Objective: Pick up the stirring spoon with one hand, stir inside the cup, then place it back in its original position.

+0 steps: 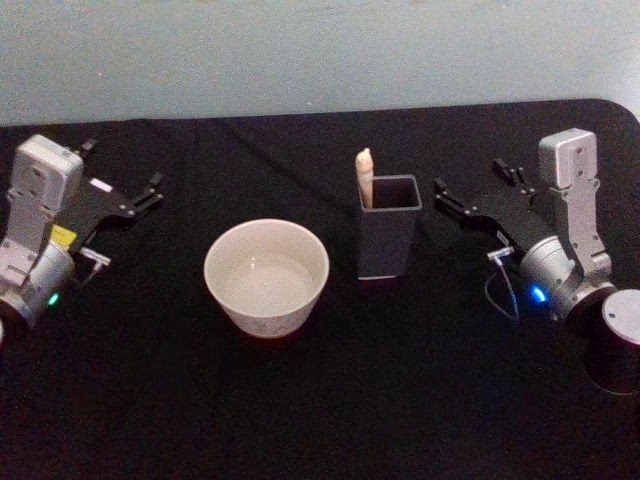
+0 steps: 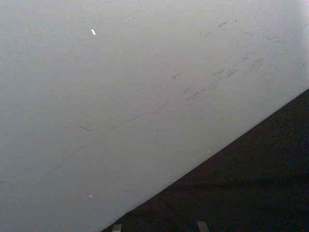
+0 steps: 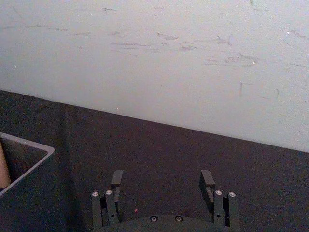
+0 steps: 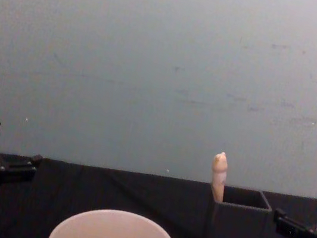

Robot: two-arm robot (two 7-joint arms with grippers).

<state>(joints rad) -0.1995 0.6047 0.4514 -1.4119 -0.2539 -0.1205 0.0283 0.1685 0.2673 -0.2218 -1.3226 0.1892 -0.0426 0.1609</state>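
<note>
The right black two-finger gripper (image 1: 443, 193) is wide open, holding nothing, with the dark square box holder (image 1: 389, 235) just beside its fingertips. The small spoon with the cream bear-head handle (image 1: 364, 176) stands in that box. The round cream cup (image 1: 266, 276) sits farther off, past the box. The left gripper (image 1: 150, 189) is open.

Black table (image 1: 330, 400), pale wall behind; cream cup (image 1: 266, 277) left of centre; dark square box holder (image 1: 388, 238) just right of it, apart, not touching; dark cylinder (image 1: 611, 340) at right edge.

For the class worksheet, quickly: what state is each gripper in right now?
Left gripper: open, holding nothing.
Right gripper: open, empty, beside the dark square box holder.
</note>
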